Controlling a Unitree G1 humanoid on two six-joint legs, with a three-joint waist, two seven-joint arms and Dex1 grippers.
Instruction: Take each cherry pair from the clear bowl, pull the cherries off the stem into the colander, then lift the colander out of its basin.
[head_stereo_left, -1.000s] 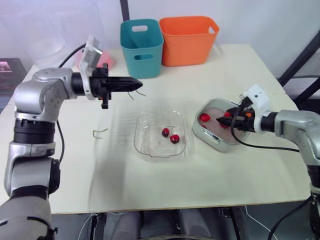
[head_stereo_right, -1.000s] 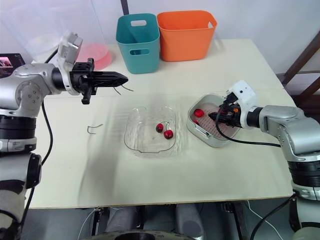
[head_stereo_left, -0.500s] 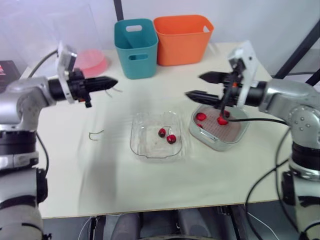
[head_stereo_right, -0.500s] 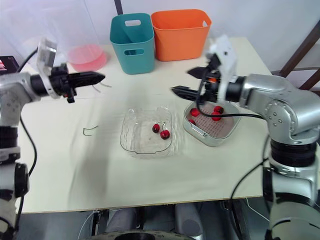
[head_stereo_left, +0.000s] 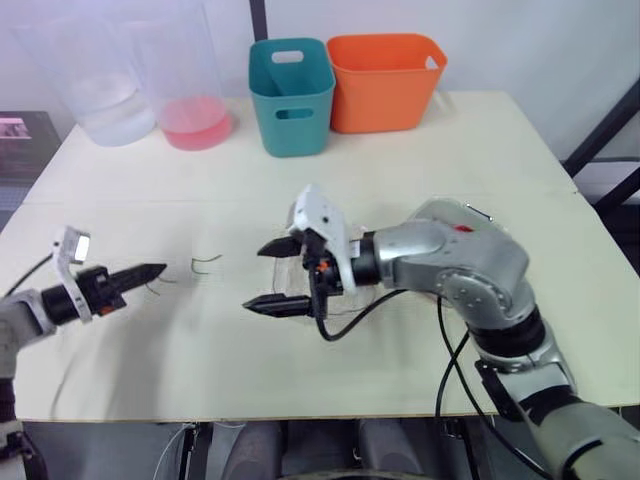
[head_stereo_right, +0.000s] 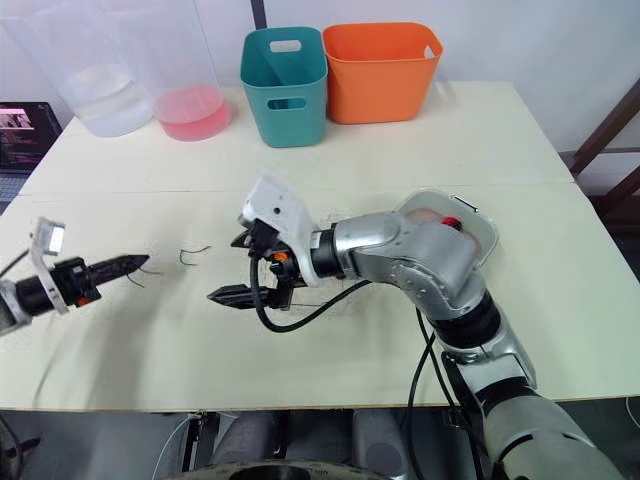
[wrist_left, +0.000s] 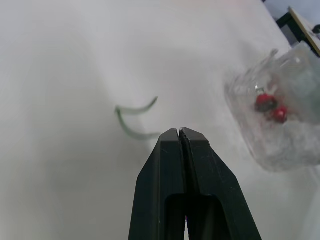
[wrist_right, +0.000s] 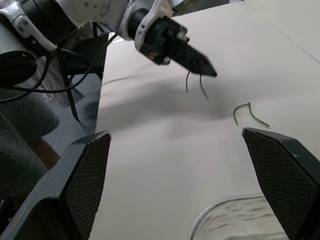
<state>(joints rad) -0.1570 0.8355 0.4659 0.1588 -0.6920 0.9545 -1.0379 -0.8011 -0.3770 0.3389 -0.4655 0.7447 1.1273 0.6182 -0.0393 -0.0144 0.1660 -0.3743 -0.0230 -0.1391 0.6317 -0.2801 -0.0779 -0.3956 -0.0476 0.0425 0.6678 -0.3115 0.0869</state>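
Observation:
My left gripper (head_stereo_left: 155, 270) hangs low over the near left of the table, shut on a thin green stem (wrist_right: 195, 85) that dangles from its tip. A second stem (head_stereo_left: 205, 262) lies loose on the table just beyond it. My right gripper (head_stereo_left: 256, 277) reaches across in front of the clear bowl (wrist_left: 295, 140), fingers wide open with nothing between them. Two red cherries (wrist_left: 270, 105) lie in that bowl. The colander (head_stereo_right: 480, 235) in its basin sits farther right, partly hidden behind my right arm, with a cherry (head_stereo_right: 452, 222) showing in it.
A teal bin (head_stereo_left: 291, 95) and an orange bin (head_stereo_left: 386, 80) stand at the table's back edge. Two large clear containers, one pink at the bottom, stand at the back left.
The view has shifted. My right arm swung from above the colander leftward past the clear bowl, still open. My left gripper dropped toward the near left corner, still holding the stem.

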